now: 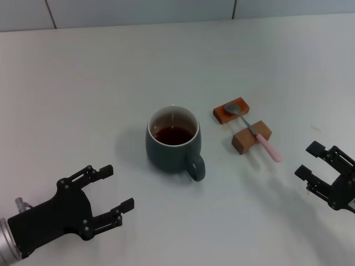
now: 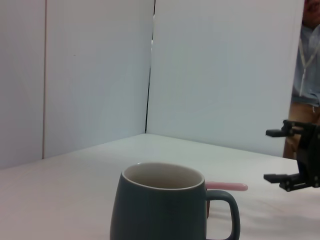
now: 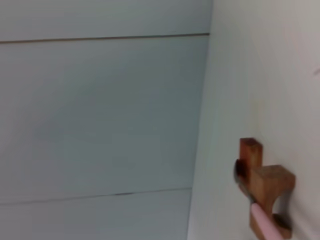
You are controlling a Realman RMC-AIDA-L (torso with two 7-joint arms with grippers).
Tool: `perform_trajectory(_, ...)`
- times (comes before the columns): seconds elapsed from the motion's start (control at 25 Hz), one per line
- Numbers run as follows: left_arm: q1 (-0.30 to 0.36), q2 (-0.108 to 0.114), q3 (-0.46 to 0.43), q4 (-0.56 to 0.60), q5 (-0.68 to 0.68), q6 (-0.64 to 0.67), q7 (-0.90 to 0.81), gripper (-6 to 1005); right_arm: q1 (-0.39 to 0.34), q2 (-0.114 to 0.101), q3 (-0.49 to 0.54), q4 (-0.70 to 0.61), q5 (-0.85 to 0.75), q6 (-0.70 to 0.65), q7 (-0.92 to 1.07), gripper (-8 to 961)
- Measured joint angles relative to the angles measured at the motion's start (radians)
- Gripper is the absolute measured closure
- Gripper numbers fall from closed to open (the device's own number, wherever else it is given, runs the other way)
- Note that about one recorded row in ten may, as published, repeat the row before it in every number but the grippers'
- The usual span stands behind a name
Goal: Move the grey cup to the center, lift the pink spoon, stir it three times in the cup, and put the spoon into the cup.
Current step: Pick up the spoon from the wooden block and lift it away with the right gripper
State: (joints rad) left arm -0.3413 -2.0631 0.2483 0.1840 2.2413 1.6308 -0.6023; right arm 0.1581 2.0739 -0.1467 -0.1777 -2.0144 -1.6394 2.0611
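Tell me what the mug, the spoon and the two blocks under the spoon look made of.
The squat blue-grey mug looks like glazed ceramic: smooth sheen, white inside. The slim spoon seems to have a dull grey metal bowl and a pale pink handle, probably plastic or coated. The two brown rectangular blocks look like matte, reddish wood, though grain is hard to make out.

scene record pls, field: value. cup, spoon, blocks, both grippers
grey cup: upright on the table, dark liquid inside, handle toward the robot's right gripper side
pink spoon: lying across two brown blocks, bowl on the far block, pink handle sticking out past the near one
left gripper: jaws open, near the cup, holding nothing
right gripper: jaws open, right of the spoon handle, holding nothing
spoon in cup: no
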Motion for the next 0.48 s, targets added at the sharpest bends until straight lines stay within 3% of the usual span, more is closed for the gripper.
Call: perform_trajectory(0.48,0.004,0.000,-0.005,0.000,-0.001,0.007,-0.001,191,0.062,0.000,-0.022,0.017,-0.022,0.088,0.005,177)
